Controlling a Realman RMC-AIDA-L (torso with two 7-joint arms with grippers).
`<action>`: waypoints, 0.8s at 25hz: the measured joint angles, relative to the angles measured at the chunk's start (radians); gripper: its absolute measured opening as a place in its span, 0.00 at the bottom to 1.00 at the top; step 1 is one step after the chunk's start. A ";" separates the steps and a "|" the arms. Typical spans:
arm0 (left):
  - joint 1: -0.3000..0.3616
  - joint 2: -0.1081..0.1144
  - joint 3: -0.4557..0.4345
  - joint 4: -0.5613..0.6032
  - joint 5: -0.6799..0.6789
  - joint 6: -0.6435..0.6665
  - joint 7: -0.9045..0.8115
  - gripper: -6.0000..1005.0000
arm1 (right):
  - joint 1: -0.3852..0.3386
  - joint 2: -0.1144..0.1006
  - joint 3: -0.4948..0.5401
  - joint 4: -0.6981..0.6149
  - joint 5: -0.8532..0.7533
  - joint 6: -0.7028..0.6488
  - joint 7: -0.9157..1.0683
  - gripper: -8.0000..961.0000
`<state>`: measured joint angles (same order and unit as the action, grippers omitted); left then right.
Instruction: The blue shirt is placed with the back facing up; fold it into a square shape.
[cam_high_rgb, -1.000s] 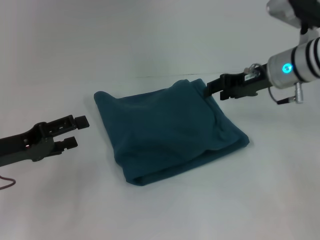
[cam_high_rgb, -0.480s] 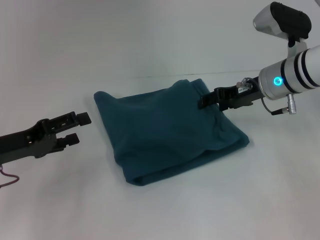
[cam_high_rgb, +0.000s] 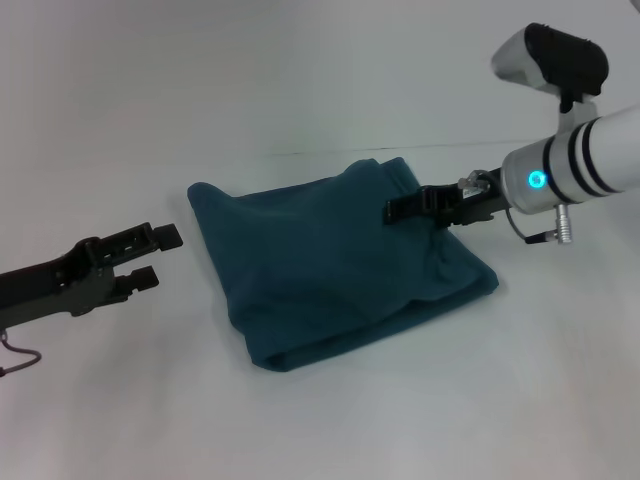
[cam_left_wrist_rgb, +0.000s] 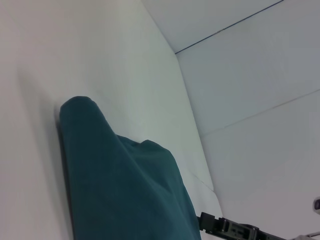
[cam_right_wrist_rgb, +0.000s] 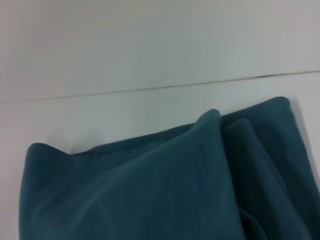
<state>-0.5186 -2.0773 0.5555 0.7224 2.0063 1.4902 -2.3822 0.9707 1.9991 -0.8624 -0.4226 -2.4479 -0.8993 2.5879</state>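
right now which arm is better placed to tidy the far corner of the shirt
Right. The right gripper is over the blue shirt at its far right corner, while the left gripper is open, off the cloth to its left.

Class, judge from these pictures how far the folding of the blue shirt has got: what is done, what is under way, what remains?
Done: the blue shirt already lies as a compact, roughly square bundle of folded layers on the table.

In hand: the right tool is over its far right corner, where a ridge of cloth stands up. The left tool waits open beside the bundle, clear of it.

Left: probably only flattening that corner and squaring the edges.
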 joint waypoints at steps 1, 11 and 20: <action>0.001 -0.001 0.000 0.000 0.000 -0.003 0.000 0.96 | 0.000 0.004 0.000 0.000 0.000 0.005 -0.001 0.96; 0.003 -0.004 0.000 0.000 0.000 -0.019 0.002 0.96 | 0.004 0.017 -0.014 0.046 -0.003 0.060 -0.003 0.95; -0.004 -0.006 0.000 -0.024 0.000 -0.029 0.014 0.96 | 0.002 0.033 -0.011 0.045 0.064 0.058 -0.069 0.91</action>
<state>-0.5224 -2.0837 0.5552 0.6986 2.0065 1.4608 -2.3682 0.9730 2.0325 -0.8738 -0.3778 -2.3835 -0.8410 2.5194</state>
